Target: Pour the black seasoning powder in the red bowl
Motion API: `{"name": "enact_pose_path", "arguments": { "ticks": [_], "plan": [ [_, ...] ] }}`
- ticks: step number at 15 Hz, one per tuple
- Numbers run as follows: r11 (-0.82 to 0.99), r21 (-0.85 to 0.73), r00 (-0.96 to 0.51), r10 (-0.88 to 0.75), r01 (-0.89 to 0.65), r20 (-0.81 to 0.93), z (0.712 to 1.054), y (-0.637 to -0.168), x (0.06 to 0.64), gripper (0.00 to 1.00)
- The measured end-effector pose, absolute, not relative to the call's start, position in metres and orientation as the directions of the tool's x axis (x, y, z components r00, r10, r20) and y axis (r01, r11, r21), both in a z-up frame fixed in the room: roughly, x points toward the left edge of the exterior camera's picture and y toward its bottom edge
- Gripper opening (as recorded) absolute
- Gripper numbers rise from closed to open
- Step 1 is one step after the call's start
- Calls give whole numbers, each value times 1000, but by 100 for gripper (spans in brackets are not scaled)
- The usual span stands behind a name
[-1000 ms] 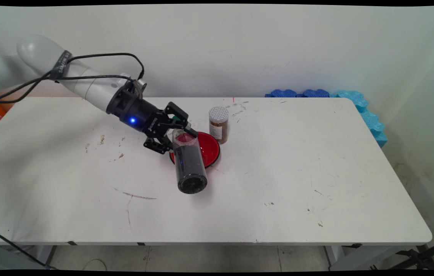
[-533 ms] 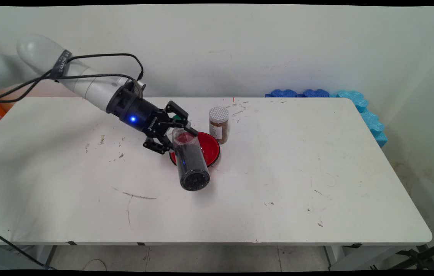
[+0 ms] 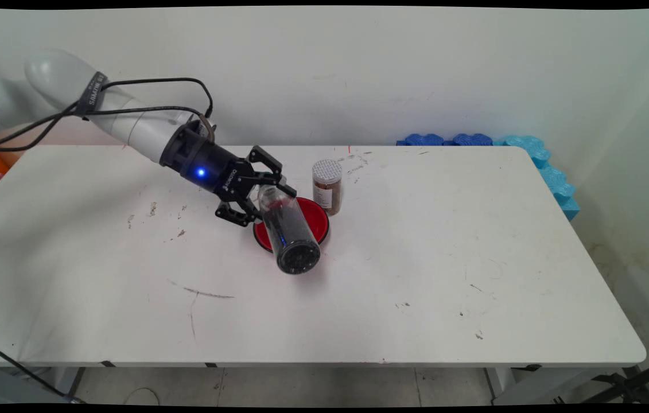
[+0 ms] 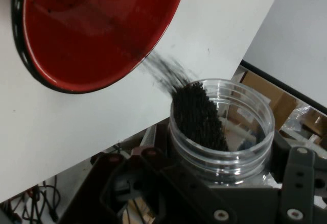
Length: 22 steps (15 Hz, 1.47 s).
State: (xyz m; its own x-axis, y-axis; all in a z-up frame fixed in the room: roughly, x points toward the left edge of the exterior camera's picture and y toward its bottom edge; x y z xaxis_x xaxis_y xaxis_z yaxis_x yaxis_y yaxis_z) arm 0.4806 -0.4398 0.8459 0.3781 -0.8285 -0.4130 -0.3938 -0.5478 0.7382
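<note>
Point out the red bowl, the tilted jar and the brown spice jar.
Red bowl [image 3: 317, 219], main view, inner right side.
Tilted jar [image 3: 290, 229], main view, mid body.
Spice jar [image 3: 326, 192], main view, glass body.

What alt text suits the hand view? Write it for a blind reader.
A clear open jar held in the gripper lies tipped, with dark grains streaming from its mouth toward a red bowl on the white table.

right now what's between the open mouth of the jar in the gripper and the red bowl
In the hand view, only a thin stream of dark grains spans the gap between the clear jar and the red bowl, over bare white table.
</note>
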Motion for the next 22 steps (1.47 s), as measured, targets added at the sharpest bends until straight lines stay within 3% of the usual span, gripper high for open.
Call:
{"name": "enact_pose_path", "arguments": {
  "ticks": [22],
  "plan": [
    [-614,719,425,-774,-324,-470,861,-441,482,0]
  ]
}}
